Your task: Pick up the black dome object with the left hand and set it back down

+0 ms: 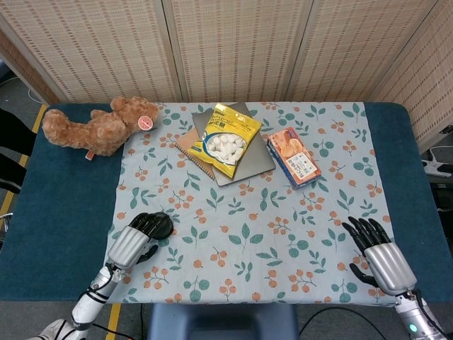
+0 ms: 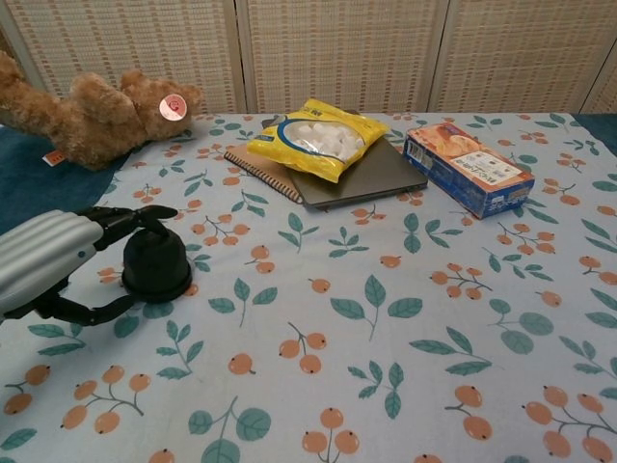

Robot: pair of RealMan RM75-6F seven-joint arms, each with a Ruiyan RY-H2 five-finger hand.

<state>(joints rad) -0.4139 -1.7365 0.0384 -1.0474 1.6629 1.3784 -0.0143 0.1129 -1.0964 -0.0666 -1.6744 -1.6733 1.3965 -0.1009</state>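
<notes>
Black dome (image 2: 155, 261) sits flat on desk (image 2: 405, 367); left robot hand (image 2: 58, 260) open, fingertips grazing top; best lift away straight, no nudging.

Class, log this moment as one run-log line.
left hand: open, fingers over black dome | dome: on tablecloth | right hand: open, idle

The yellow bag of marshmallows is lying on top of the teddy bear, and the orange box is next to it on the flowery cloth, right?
Not quite. The yellow bag of marshmallows lies on the grey notebook, not on the teddy bear, which is off at the table's far left corner. The chest view shows this. The orange box does sit beside the bag on the flowery cloth.
</notes>
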